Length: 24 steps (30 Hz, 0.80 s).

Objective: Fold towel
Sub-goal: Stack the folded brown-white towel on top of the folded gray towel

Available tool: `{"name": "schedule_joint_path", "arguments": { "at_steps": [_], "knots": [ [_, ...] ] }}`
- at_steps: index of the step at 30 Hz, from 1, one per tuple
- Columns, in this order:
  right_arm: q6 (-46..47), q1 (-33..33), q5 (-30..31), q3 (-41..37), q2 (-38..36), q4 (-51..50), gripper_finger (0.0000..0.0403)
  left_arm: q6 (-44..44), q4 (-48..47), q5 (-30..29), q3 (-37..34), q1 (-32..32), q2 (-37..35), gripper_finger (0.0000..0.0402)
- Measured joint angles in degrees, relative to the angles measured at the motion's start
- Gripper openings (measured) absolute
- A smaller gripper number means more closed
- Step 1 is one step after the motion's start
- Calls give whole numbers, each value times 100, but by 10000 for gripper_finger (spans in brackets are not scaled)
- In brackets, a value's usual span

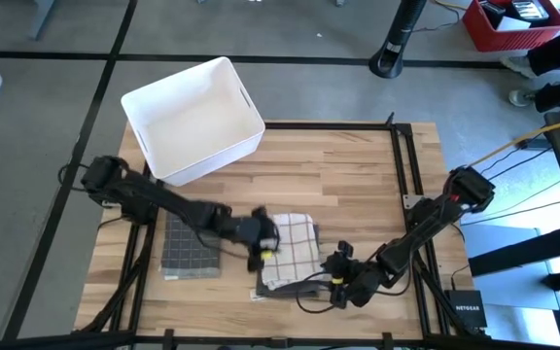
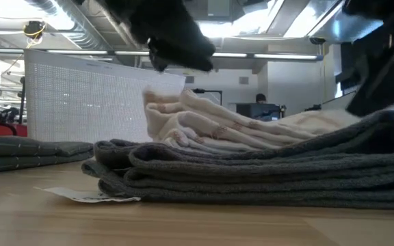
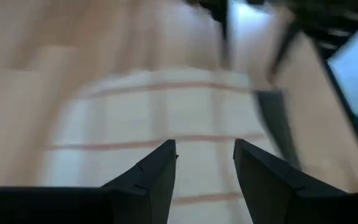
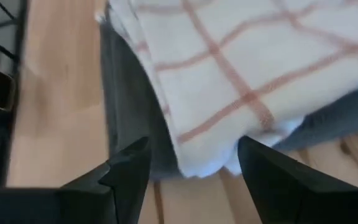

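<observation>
A white towel with red checks (image 1: 292,243) (image 2: 211,126) (image 4: 241,56) lies folded on top of a folded dark grey towel (image 1: 278,290) (image 2: 265,178) (image 4: 129,99) near the table's near edge. My left gripper (image 1: 263,251) (image 3: 205,146) is open, just over the white towel's (image 3: 166,112) left edge. My right gripper (image 1: 331,277) (image 4: 194,146) is open at the stack's near right corner, its fingers standing on either side of the white towel's corner without touching it.
A second folded grey towel (image 1: 191,243) (image 2: 26,150) lies to the left of the stack. A white bin (image 1: 192,117) (image 2: 81,102) stands at the far left corner. A small paper tag (image 2: 87,196) lies by the stack's near left corner. Bare wood (image 1: 358,175) stretches across the far right.
</observation>
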Motion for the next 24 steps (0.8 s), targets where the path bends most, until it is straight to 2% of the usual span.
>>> {"name": "schedule_joint_path", "arguments": {
  "at_steps": [2, 6, 8, 12, 15, 19, 24],
  "knots": [
    [-236, 0, 262, 0, -85, 93, 241, -43, 254, 129, -87, -269, 304, 155],
    [-826, -82, 1483, 9, 82, 779, 241, -91, 395, 331, -90, -670, 918, 155],
    [-1011, -156, 1777, 3, 274, 952, 241, -190, 338, 450, -86, -777, 1196, 155],
    [-1195, -383, 1535, 4, 683, 1169, 241, -385, -43, 722, -60, -801, 1399, 155],
    [-1215, -512, 1091, 2, 1055, 1110, 241, -401, -176, 734, -58, -772, 1375, 155],
    [-1298, -627, 595, 20, 1239, 1158, 241, -336, -412, 778, -11, -715, 1133, 155],
    [-1299, -605, 477, 20, 1028, 1042, 241, -658, -1082, 748, 155, -791, 442, 155]
  ]
}}
